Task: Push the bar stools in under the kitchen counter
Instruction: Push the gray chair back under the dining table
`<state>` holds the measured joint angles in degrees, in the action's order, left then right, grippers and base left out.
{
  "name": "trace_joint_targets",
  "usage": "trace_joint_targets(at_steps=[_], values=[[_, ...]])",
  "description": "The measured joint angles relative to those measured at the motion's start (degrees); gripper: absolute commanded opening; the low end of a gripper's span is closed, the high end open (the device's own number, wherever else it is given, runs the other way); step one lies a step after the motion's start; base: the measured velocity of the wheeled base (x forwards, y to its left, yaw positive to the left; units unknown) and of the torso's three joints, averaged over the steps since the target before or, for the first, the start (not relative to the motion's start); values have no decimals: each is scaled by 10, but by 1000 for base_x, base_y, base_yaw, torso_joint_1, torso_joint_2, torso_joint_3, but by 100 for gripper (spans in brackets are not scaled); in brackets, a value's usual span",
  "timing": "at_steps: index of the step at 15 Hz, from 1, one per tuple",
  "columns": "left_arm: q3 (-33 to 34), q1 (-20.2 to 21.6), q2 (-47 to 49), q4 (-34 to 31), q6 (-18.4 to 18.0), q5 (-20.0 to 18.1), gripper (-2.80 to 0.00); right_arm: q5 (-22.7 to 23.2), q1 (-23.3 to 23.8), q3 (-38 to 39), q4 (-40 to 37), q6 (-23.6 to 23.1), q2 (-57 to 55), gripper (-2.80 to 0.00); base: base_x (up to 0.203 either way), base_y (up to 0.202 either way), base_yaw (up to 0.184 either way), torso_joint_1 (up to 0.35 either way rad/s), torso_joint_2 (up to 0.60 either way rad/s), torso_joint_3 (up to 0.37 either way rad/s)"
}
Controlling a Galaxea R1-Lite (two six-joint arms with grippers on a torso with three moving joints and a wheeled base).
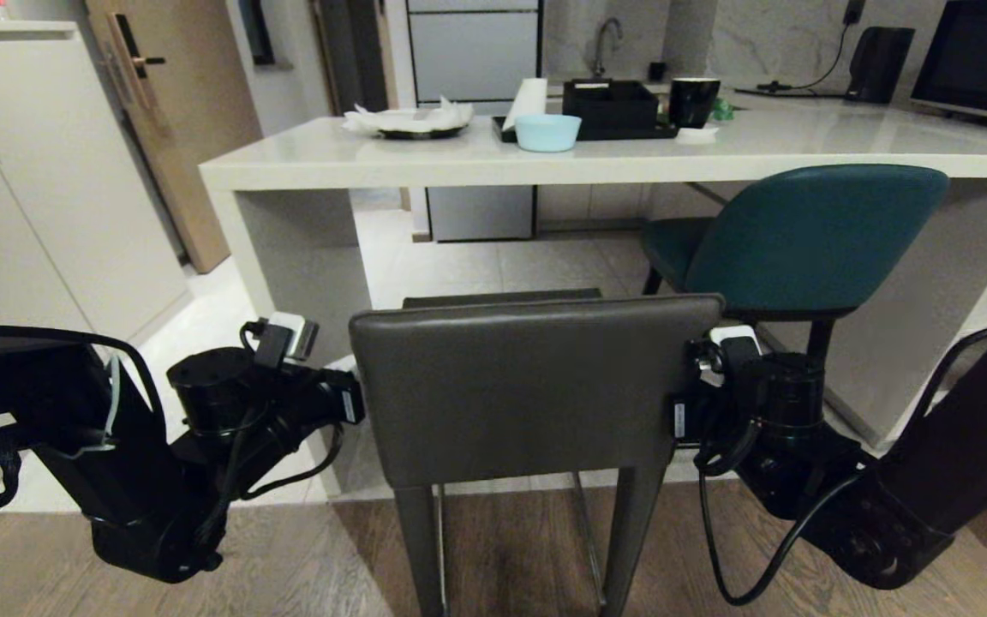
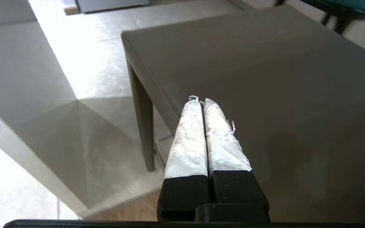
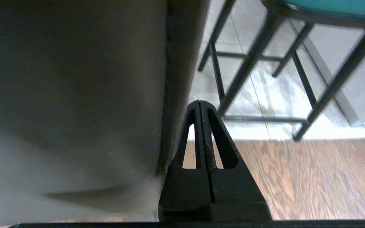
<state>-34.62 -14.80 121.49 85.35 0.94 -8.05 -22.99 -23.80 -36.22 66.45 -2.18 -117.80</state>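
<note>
Stools remain to be pushed: grey stool [image 1: 528, 386] stands only partly under the kitchen counter [image 1: 476, 158], flanked by left gripper [image 2: 201, 101] and right gripper [image 3: 199, 103], both pressed together; teal stool [image 1: 802, 236] sits partly under

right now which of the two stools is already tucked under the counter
The teal stool, with its curved back: its seat sits beneath the counter top. The dark grey stool stands only partly past the edge, between the two arms.
</note>
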Motion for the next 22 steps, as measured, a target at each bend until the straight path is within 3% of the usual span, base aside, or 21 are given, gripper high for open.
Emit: trace_joint_targets(at_steps=[13, 19, 22], values=[[-13, -2, 18, -2, -1, 0, -280, 0, -8, 5, 2, -6, -1, -280, 190, 0, 1, 2, 1, 3], [86, -4, 17, 18, -1, 2, -280, -1, -12, 26, 22, -4, 0, -280, 191, 0, 0, 2, 4, 5], [147, 5, -3, 18, -1, 28, -280, -2, -12, 35, 28, -3, 1, -280, 190, 0, 0, 6, 5, 4]])
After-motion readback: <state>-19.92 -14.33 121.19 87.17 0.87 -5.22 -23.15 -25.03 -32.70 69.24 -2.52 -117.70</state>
